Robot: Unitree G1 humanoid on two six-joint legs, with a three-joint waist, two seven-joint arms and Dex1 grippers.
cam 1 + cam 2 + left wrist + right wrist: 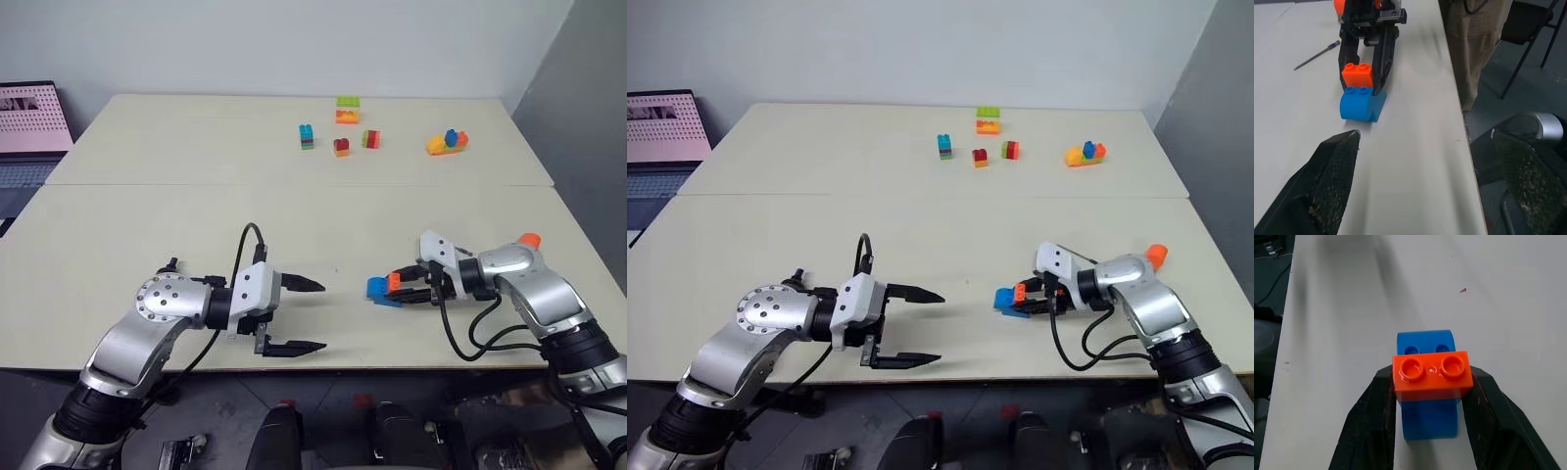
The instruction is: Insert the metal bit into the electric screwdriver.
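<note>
Right gripper (1432,396) clamps orange brick (1431,374) atop blue block (1425,345); left gripper (294,315) spread wide, empty; thin rod, possibly metal bit (1317,55), on table (196,215).

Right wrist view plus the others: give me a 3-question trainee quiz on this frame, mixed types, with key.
1. True or false: the left gripper has its fingers spread wide with nothing between them.
2. What sits between the fingers of the right gripper? A) a green brick B) an orange brick stacked on a blue brick C) a cable
3. Fill in: in the left wrist view, the thin metal bit lies flat on the ____.
Key: 1 true; 2 B; 3 table.
</note>
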